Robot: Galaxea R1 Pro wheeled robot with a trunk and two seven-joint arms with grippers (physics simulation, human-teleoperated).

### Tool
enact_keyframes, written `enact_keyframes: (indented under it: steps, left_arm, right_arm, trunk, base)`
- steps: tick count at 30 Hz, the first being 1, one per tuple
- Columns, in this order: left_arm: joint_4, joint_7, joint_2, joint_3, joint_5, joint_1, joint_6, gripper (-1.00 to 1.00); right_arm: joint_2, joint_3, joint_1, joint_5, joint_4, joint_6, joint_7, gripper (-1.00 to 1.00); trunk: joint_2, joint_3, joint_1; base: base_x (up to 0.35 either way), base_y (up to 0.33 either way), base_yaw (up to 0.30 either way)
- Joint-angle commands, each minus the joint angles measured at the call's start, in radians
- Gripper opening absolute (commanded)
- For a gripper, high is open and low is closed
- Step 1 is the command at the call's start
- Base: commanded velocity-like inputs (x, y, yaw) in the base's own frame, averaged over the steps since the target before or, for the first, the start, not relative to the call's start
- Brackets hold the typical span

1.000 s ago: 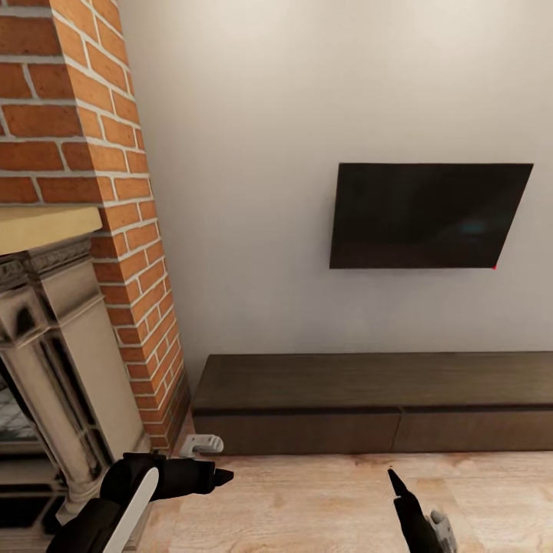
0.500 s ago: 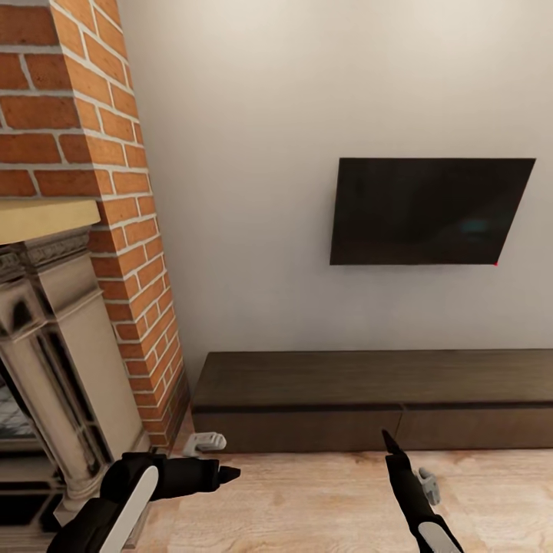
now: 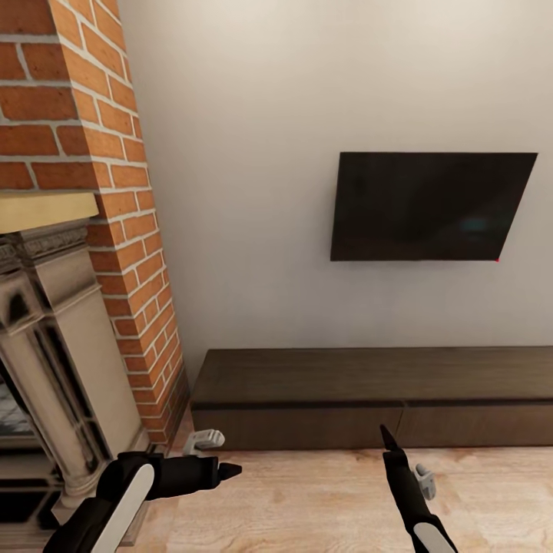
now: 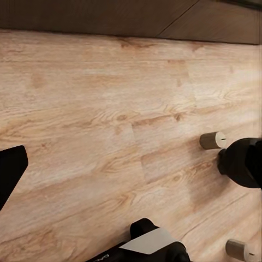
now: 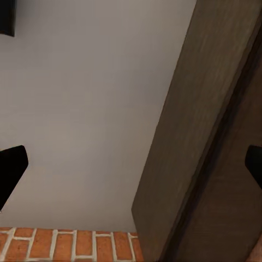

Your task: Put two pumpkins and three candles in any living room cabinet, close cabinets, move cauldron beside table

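The cabinet is a long low dark brown unit against the white wall, and its flat drawer fronts sit flush and shut. My left gripper hovers low over the wood floor in front of the cabinet's left end, pointing right. My right gripper points at the cabinet front near the seam between two drawers, a short way off it. The right wrist view has the cabinet close, with my fingers spread wide and empty. Two short tan cylinders lie on the floor; I cannot tell whether they are candles. Pumpkins, cauldron and table are out of view.
A brick chimney with a pale stone fireplace stands at the left, close to my left arm. A dark TV hangs on the wall above the cabinet. Wood floor stretches between me and the cabinet.
My right arm has risen and reached forward toward the cabinet front. The left arm has barely moved. The whole view has shifted slightly.
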Motion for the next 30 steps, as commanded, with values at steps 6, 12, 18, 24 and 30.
enact_keyframes:
  steps: [6, 12, 18, 24, 30]
  left_arm:
    - [0.000, -0.009, 0.001, -0.001, -0.003, -0.001, 0.002, 1.00]
    - [0.000, -0.009, 0.001, -0.001, -0.001, -0.001, 0.002, 1.00]
    - [0.001, -0.010, 0.000, 0.001, 0.023, 0.000, 0.002, 1.00]
    - [0.001, -0.009, 0.002, -0.003, 0.095, 0.001, 0.002, 1.00]
    - [0.001, -0.009, 0.002, -0.004, 0.105, 0.001, 0.002, 1.00]
  right_arm:
    - [0.001, 0.003, -0.001, -0.008, 0.004, -0.012, 0.032, 1.00]
    - [0.002, 0.006, -0.001, -0.007, 0.007, -0.034, 0.035, 1.00]
    - [0.001, 0.005, -0.001, -0.019, 0.050, -0.035, 0.110, 1.00]
    - [0.002, 0.007, -0.001, -0.022, 0.058, -0.030, 0.184, 1.00]
    - [0.000, 0.007, -0.001, -0.020, 0.060, -0.029, 0.195, 1.00]
  trunk:
    - [-0.043, -0.020, 0.023]
    - [-0.085, -0.039, 0.046]
    - [-0.127, -0.058, 0.069]
    - [-0.169, -0.076, 0.092]
    - [-0.211, -0.095, 0.115]
  base:
    - [0.000, 0.000, 0.000]
    - [0.000, 0.000, 0.000]
    - [0.000, 0.000, 0.000]
    - [0.000, 0.000, 0.000]
    - [0.000, 0.000, 0.000]
